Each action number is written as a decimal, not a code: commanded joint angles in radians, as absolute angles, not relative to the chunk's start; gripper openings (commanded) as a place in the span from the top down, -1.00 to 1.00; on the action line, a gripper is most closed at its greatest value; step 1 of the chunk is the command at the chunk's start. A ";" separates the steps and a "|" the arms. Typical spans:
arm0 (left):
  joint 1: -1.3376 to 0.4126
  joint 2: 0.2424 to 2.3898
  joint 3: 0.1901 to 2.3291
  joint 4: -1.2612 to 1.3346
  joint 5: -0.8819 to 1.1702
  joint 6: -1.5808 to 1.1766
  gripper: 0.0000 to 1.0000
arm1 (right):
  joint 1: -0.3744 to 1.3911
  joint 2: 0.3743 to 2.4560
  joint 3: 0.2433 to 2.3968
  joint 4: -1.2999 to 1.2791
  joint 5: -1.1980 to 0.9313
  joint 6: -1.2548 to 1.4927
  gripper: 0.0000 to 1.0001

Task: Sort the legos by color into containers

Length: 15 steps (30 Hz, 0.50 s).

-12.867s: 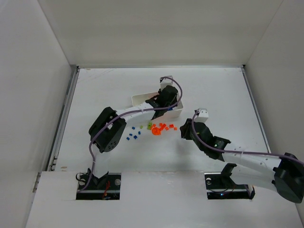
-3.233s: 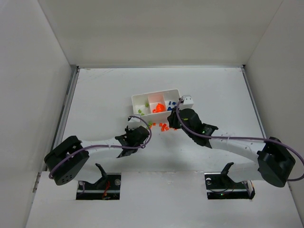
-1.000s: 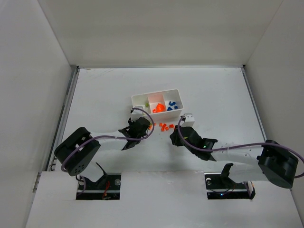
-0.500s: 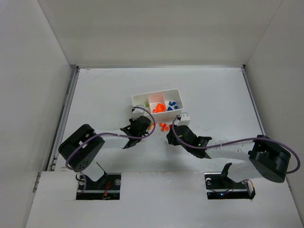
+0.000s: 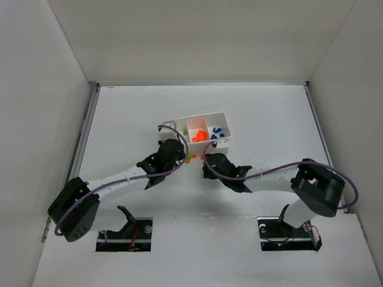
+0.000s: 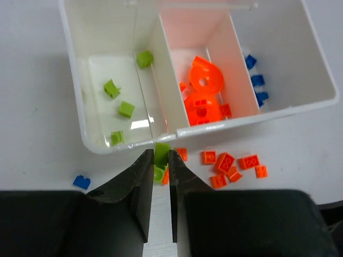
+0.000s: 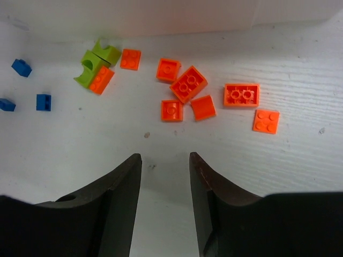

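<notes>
Left pincer (image 6: 159, 156) has just closed on a green lego (image 6: 161, 149), ready for its container (image 6: 99, 69); right pincer (image 7: 165, 160) narrows, empty, over orange legos (image 7: 188, 84).

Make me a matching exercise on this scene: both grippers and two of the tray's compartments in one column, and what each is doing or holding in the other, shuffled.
Column one:
1. left gripper
2. right gripper
3. middle compartment
4. right compartment

Column two:
A. blue legos lie in it
B. open, loose orange legos just ahead of it
C. shut on a lime green lego
D. orange pieces lie in it

Pairs: 1-C, 2-B, 3-D, 4-A
</notes>
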<state>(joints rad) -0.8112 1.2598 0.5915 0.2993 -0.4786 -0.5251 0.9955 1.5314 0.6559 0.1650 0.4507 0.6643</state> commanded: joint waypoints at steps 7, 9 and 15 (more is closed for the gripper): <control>-0.696 1.390 0.735 0.396 -0.420 -0.545 0.78 | 0.986 1.632 0.767 0.167 0.498 0.640 0.08; -0.680 1.433 0.759 0.403 -0.417 -0.543 0.77 | 0.983 1.640 0.765 0.173 0.509 0.647 0.09; -0.650 1.491 0.788 0.394 -0.408 -0.551 0.54 | 0.970 1.675 0.770 0.182 0.514 0.661 0.10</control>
<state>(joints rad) -0.6632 1.5002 0.7467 0.3618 -0.4133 -0.5407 0.9825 1.6573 0.7341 0.1646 0.4862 0.6521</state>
